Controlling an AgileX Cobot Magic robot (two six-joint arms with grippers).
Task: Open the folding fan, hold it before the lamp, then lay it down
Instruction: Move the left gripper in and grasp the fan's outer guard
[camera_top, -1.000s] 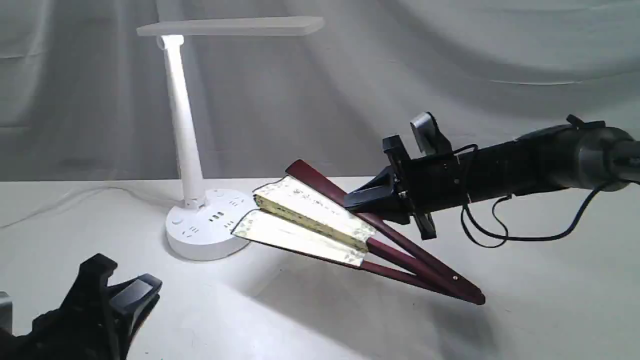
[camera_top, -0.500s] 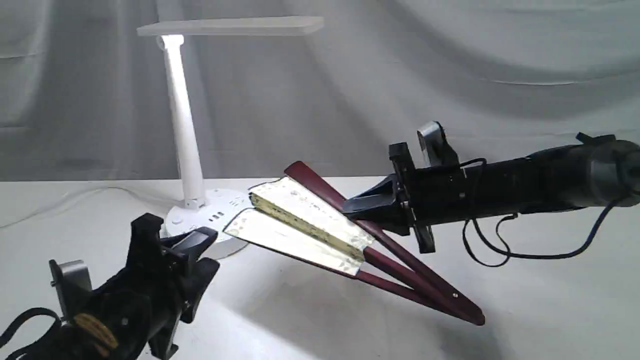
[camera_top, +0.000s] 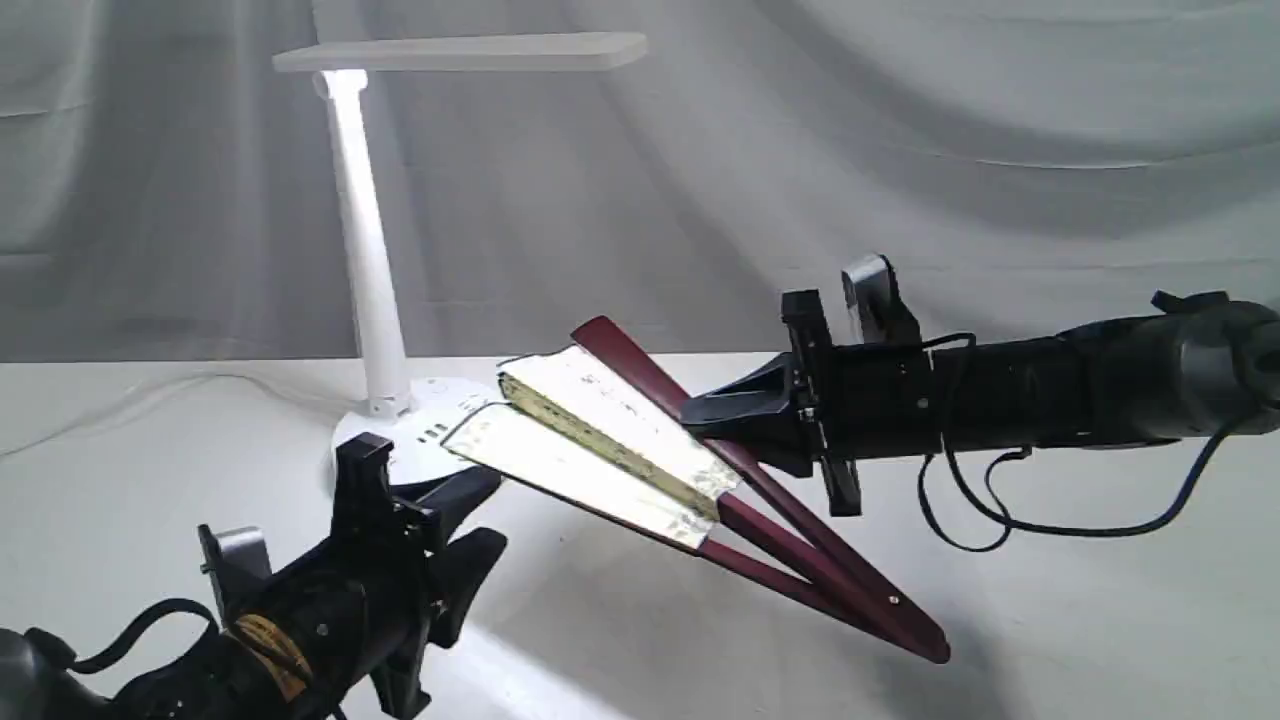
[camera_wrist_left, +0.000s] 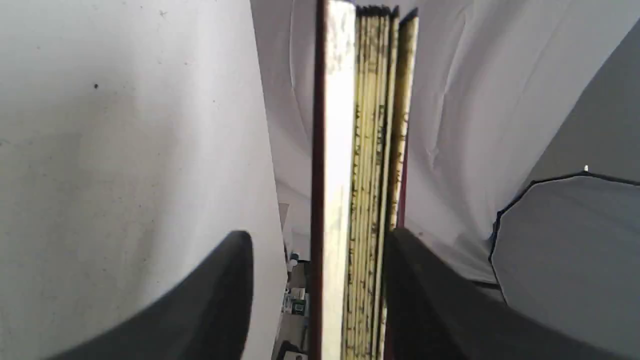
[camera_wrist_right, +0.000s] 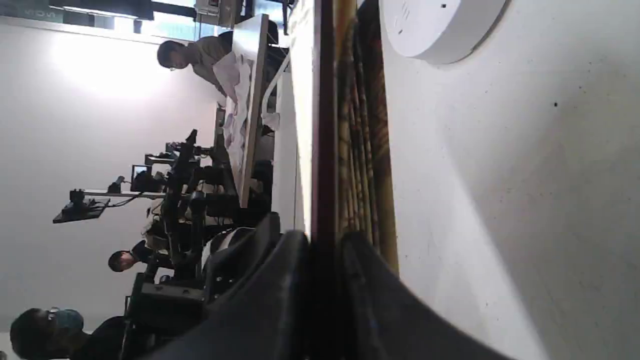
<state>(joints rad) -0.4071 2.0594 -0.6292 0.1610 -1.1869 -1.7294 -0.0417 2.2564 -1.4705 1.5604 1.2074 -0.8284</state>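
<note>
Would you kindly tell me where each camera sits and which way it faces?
Exterior: off the arms, facing table, lamp and folding fan; left gripper and right gripper show.
Left wrist: on that wrist, looking past the open left gripper at the fan's edge.
Right wrist: on that wrist, looking along the fan to the lamp; right gripper clamps the fan.
All three share the fan.

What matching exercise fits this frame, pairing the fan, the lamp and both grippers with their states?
Things:
1. folding fan
2. lamp
3. left gripper
4. right gripper

States:
A. shut on the folding fan
B. lit, standing on the table
C. open, holding nothing
D. partly spread, pleats mostly bunched

Pairs: 1-D; 2-B; 3-C; 4-A
</note>
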